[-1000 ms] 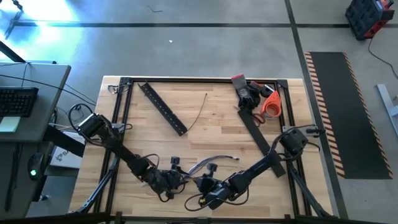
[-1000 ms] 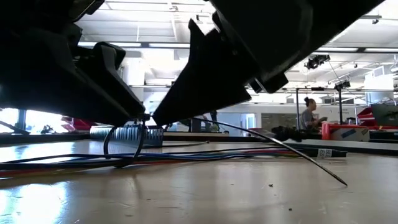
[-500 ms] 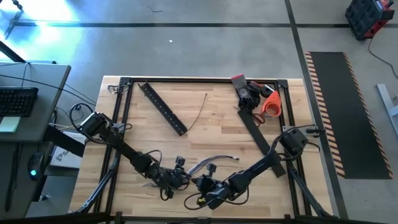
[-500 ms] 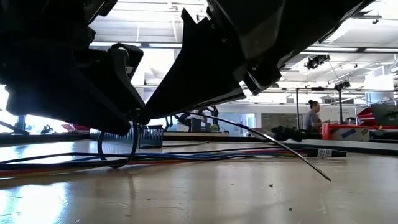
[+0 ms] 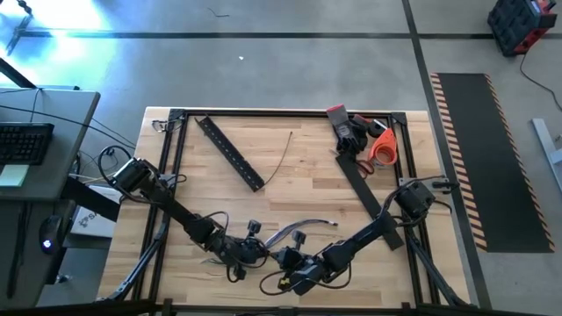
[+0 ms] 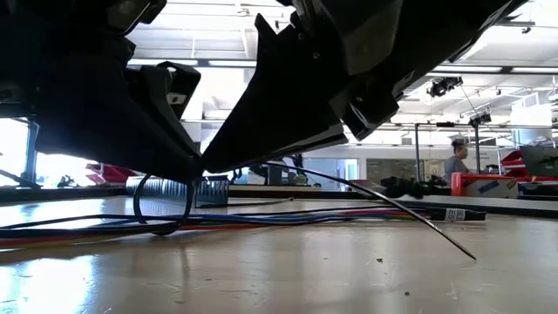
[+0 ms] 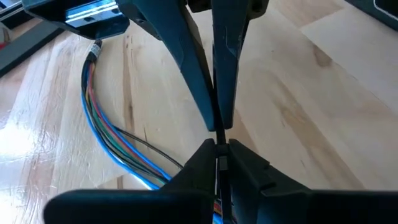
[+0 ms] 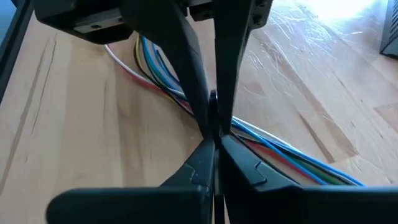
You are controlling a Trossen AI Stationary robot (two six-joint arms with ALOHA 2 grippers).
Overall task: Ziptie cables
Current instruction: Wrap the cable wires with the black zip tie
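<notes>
The cables (image 5: 303, 230), a bundle of thin blue, green and red wires (image 7: 106, 134), lie flat on the wooden table near its front edge. A black zip tie loops around them (image 6: 161, 205). Its long tail (image 6: 392, 205) arcs down to the tabletop on the right. My left gripper (image 5: 255, 253) and my right gripper (image 5: 279, 259) meet tip to tip just above the bundle (image 6: 261, 218). Both are shut on the zip tie. My left gripper pinches the thin black strap of the zip tie (image 7: 217, 163) between its two fingertips, just above the loop. It slants down from the table's left. The loop hangs below and rests on the table around the cables. My right gripper pinches the zip tie strap (image 8: 213, 99) between its fingertips, facing the left gripper. It slants down from the table's right. The strap's tail runs off past it and touches the table with its free end (image 6: 475, 257).
A flat black perforated bar (image 5: 230, 154) lies at the far left, a loose zip tie (image 5: 281, 160) beside it. A second black bar (image 5: 360, 180), orange-handled scissors (image 5: 379, 147) and a red-and-black tool (image 5: 342, 127) lie at the far right. A person shows in the room behind (image 6: 453, 166).
My left gripper has hardly moved, and its tips meet those of my right gripper. The zip tie loop under them has shifted a little, and the tail's free end has slid slightly on the table.
</notes>
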